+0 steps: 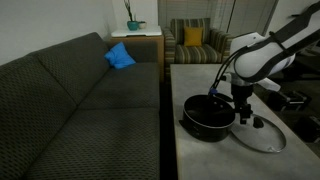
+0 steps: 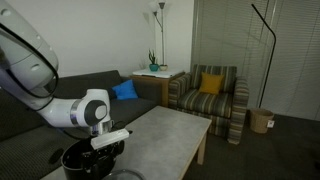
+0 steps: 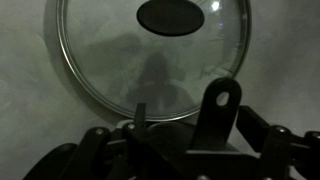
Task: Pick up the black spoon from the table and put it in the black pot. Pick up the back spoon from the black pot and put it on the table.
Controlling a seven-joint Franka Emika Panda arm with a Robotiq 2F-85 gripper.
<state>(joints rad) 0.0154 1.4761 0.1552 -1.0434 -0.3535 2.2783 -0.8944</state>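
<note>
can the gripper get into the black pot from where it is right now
Probably yes. The gripper hangs open close above the black pot at its rim. The pot is uncovered, the glass lid lies beside it on the table, and a utensil's black handle sticks up from the pot between the fingers.
</note>
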